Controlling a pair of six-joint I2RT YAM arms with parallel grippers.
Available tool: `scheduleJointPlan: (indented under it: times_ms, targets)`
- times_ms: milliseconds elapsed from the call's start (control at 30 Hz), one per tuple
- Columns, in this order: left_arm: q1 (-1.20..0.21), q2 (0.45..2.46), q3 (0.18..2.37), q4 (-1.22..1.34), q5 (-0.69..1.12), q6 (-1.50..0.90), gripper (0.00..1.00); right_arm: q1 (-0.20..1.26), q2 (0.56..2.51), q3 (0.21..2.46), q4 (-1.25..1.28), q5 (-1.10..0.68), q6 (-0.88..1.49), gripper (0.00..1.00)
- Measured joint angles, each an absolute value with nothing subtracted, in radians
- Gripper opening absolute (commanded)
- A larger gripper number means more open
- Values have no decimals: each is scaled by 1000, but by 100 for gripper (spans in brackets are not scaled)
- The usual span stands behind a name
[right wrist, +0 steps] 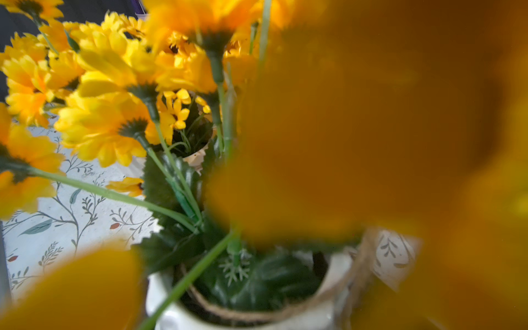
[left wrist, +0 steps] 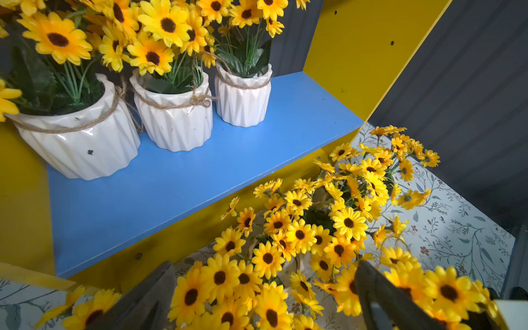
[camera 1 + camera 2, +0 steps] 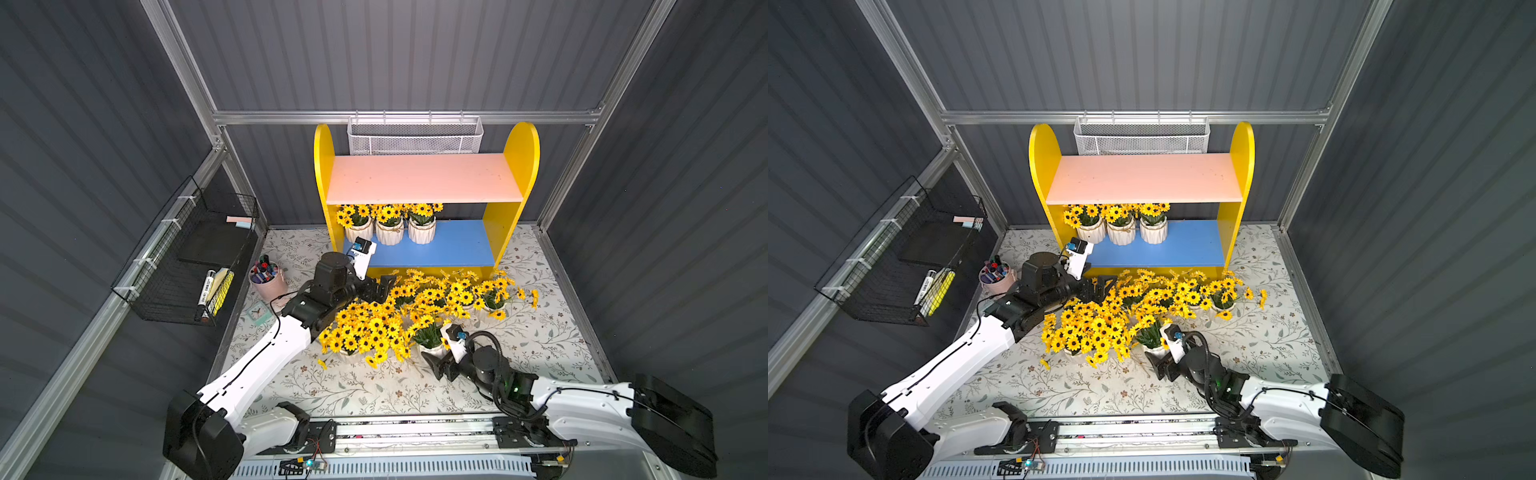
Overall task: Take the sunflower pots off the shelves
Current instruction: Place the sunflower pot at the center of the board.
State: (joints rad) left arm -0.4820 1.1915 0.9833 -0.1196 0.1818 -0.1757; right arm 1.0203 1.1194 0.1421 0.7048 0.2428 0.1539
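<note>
White mesh metal basket (image 3: 415,141) on rear aluminium rail (image 3: 291,117); black wire rack (image 3: 187,266) at left; pink round cup of markers (image 3: 270,284) standing on floral-patterned surface (image 3: 540,332).

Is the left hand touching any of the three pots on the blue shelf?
Apart. In the left wrist view the open left hand sits among the flowers on the table, and bare blue shelf lies between it and the three pots.

Three white ribbed pots of yellow sunflowers (image 3: 389,232) stand on the blue lower board (image 3: 457,245) of the yellow wooden shelves (image 3: 521,149); many more crowd the floral mat (image 3: 540,353).
</note>
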Motion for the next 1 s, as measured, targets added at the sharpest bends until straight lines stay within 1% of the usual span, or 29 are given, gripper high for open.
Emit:
scheduleJointPlan:
  times_ms: [167, 367, 400, 433, 467, 500, 567, 667, 700, 867, 1000]
  targets:
    - [-482, 1184, 979, -120, 176, -172, 99, 1025, 1295, 149, 833, 263, 158, 0]
    - [-482, 1177, 969, -114, 174, -165, 99, 1035, 1481, 167, 1048, 279, 157, 0]
    - [-482, 1177, 968, -112, 174, -165, 99, 1036, 1502, 170, 1072, 279, 157, 2]
    - [-482, 1176, 968, -112, 174, -164, 100, 1038, 1516, 173, 1086, 279, 157, 13]
    - [-482, 1176, 968, -112, 173, -164, 99, 1041, 1530, 180, 1096, 282, 156, 31]
    - [-483, 1175, 968, -111, 172, -164, 99, 1045, 1538, 185, 1098, 284, 157, 43]
    - [-484, 1174, 968, -111, 172, -162, 100, 1055, 1545, 195, 1094, 296, 157, 59]
    - [-484, 1174, 968, -111, 172, -157, 99, 1068, 1543, 207, 1073, 311, 157, 94]
    - [-484, 1174, 968, -111, 172, -157, 100, 1072, 1537, 212, 1054, 318, 159, 99]
    - [-486, 1174, 968, -111, 174, -157, 99, 1083, 1440, 237, 907, 342, 194, 99]
    - [-488, 1174, 968, -112, 175, -156, 99, 1084, 1331, 274, 731, 367, 236, 99]
